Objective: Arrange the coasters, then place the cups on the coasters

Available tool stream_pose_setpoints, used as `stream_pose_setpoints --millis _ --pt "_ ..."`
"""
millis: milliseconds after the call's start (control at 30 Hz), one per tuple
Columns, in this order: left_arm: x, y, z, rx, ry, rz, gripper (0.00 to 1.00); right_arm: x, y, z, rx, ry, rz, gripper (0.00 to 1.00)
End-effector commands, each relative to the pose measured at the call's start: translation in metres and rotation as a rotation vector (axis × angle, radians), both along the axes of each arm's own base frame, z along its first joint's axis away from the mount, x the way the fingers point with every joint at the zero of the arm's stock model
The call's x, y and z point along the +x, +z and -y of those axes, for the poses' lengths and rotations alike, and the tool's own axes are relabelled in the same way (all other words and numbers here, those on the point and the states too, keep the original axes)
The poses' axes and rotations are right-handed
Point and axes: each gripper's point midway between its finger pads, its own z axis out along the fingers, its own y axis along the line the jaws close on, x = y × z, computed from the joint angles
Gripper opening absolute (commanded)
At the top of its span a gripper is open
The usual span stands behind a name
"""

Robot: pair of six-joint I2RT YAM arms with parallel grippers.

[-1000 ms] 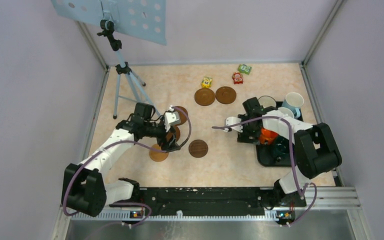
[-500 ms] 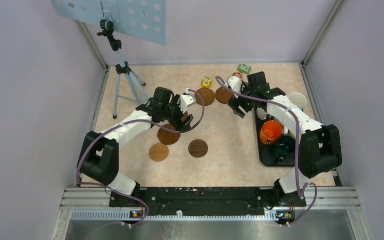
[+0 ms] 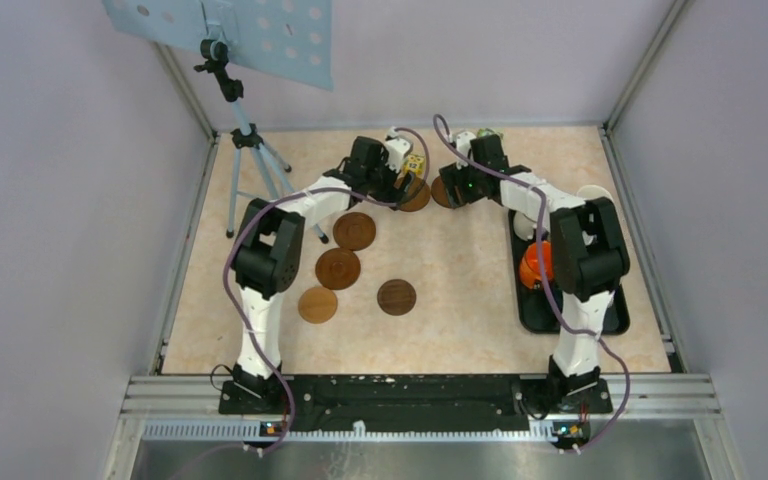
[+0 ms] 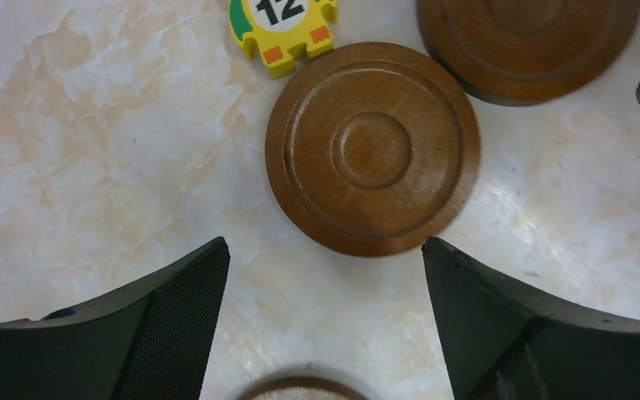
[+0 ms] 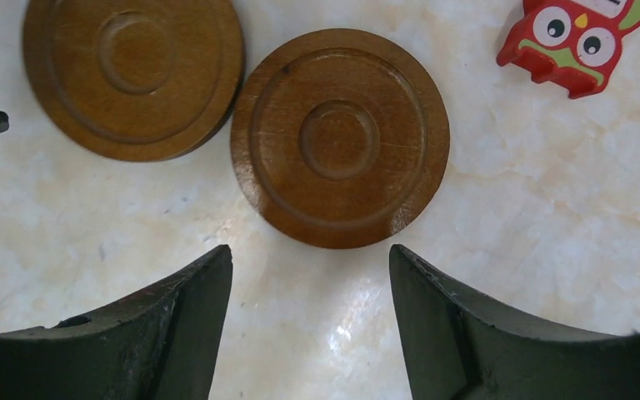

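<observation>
Two brown coasters lie side by side at the far middle of the table. My left gripper is open and empty, with the left coaster just beyond its fingertips. My right gripper is open and empty too, and the right coaster sits just past its tips. From above, the left gripper and right gripper nearly meet over that pair. Several more coasters lie nearer, left of centre. An orange cup stands on the black tray, and a white cup peeks out behind the right arm.
A yellow toy block touches the far edge of the left coaster. A red owl block lies right of the right coaster. A tripod stands at the far left. Metal frame posts and walls border the table.
Both arms have swung from mid-table out to the far middle, and each gripper now hangs over one of the two far coasters. Both pairs of jaws have narrowed a little.
</observation>
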Motion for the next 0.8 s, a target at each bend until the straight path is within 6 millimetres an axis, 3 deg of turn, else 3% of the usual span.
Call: stream_pose_setpoints --millis 0,233,333,467,600,767 --pt "0.037 0.003 0.008 -0.039 0.094 0.069 0.91 0.038 0.021 -0.009 0.051 -0.081 0.116 0.69" --pt "0.057 -0.023 0.012 -0.031 0.124 0.072 0.9 0.054 0.019 -0.007 0.058 -0.126 0.158 0.69" --pt "0.065 -0.022 0.014 -0.046 0.129 0.1 0.9 0.058 0.018 -0.007 0.054 -0.133 0.167 0.69" --pt "0.07 -0.029 0.015 -0.045 0.127 0.097 0.89 0.068 0.004 0.0 0.005 -0.16 0.157 0.68" --pt "0.068 -0.041 0.015 -0.03 0.105 0.072 0.89 0.073 -0.008 0.005 -0.041 -0.167 0.155 0.67" --pt "0.049 -0.051 0.014 -0.025 0.061 0.031 0.83 0.07 -0.027 0.007 -0.08 -0.146 0.111 0.63"
